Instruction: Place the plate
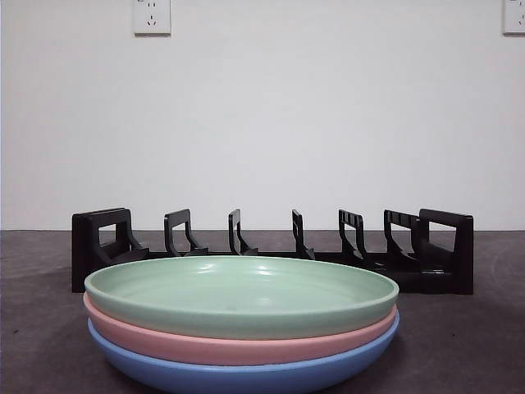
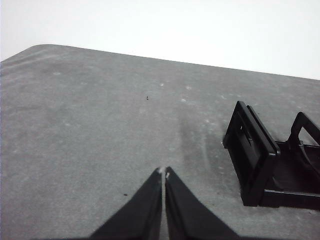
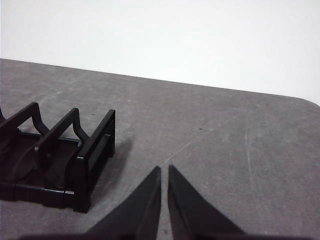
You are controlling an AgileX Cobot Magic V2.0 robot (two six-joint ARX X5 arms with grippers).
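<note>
Three plates are stacked at the front of the table in the front view: a green plate (image 1: 242, 291) on top, a pink plate (image 1: 246, 345) under it and a blue plate (image 1: 246, 373) at the bottom. Behind them stands a long black dish rack (image 1: 271, 250) with upright dividers and nothing in it. My left gripper (image 2: 164, 173) is shut and hovers over bare table beside the rack's left end (image 2: 255, 155). My right gripper (image 3: 164, 170) is shut too, beside the rack's right end (image 3: 92, 160). Neither gripper shows in the front view.
The table (image 1: 33, 328) is dark grey and ends at a white wall with power sockets (image 1: 152, 16). The rounded table corners (image 2: 40, 47) (image 3: 307, 100) lie beyond each gripper.
</note>
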